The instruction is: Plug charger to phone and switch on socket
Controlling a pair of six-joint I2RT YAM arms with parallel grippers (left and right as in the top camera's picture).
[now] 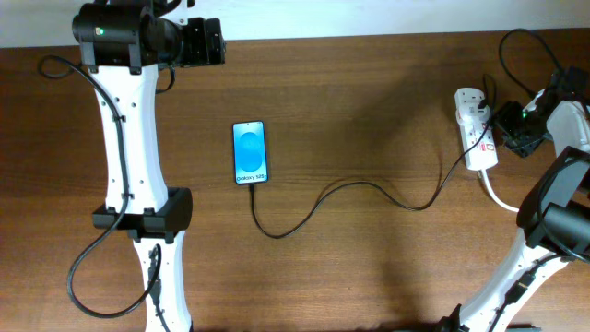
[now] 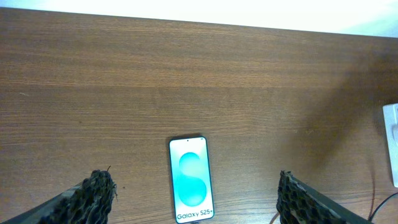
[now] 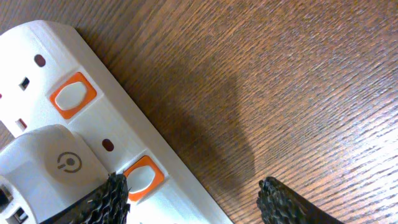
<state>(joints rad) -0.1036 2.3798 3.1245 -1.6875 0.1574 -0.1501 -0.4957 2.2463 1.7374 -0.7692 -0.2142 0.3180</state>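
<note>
The phone (image 1: 250, 153) lies flat mid-counter (image 1: 369, 92), screen lit. The charger (image 1: 359, 183) snakes from its bottom edge over to the socket (image 1: 475, 129) at the right side. It looks plugged in at the phone end, though the overhead view is too small to say it's fully seated.

So the job left is probably the switch. The socket is a light plastic strip, so a sideways shove would likely just skate it across the wood. It isn't a grab job: one fingertip should press straight down on the orange switch (image 3: 143, 176) beside the white plug (image 3: 53, 162). The rocker is small and should click easily. The cable is thin and floppy, so best not to snag it.

The right arm is reached out to the far right, with the right pincer (image 1: 505, 129) just beside the strip. It's spread wide and holding nothing, and one of its fingers (image 3: 106, 202) sits right by that switch. The left arm is pulled back to the top-left corner. The left pincer (image 1: 217, 41) is also wide open and empty, well apart from the phone.
</note>
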